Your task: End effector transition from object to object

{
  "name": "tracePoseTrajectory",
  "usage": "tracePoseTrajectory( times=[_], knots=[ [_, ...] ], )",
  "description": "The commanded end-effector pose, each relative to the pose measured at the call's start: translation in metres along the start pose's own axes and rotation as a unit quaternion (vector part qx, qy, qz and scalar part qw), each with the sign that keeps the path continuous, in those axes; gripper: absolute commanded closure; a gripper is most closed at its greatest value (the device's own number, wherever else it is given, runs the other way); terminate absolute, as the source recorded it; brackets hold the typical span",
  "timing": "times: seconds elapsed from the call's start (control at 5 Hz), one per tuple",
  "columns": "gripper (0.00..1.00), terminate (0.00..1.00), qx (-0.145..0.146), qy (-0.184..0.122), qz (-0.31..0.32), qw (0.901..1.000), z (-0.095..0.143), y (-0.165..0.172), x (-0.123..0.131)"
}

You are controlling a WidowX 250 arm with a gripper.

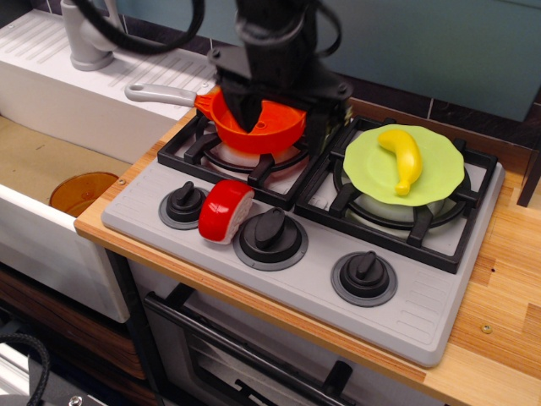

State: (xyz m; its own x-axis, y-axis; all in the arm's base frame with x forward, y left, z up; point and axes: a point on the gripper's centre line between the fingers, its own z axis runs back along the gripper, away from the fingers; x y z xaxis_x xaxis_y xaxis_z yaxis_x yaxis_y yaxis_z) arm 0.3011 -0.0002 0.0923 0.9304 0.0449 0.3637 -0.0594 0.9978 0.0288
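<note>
Over the back left burner the pincer (281,118) is held with its two black fingers spread wide apart, nothing gripped between them. One finger is set inside the orange pan (256,118) beneath it; the other is seen at the pan's right rim. To its right a banana (402,156) is laid on a green plate (365,165). In front, a red-and-white block (225,210) is placed among the stove knobs.
</note>
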Motion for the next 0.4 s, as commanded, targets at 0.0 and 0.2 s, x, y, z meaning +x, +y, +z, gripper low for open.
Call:
tracePoseTrajectory(
  times=[0.0,0.2],
  knots=[
    [0.00,0.00,0.001,-0.052,-0.009,0.9986,-0.017,0.016,0.004],
    [0.00,0.00,0.016,-0.049,-0.012,0.9986,-0.024,0.024,-0.007]
  ],
)
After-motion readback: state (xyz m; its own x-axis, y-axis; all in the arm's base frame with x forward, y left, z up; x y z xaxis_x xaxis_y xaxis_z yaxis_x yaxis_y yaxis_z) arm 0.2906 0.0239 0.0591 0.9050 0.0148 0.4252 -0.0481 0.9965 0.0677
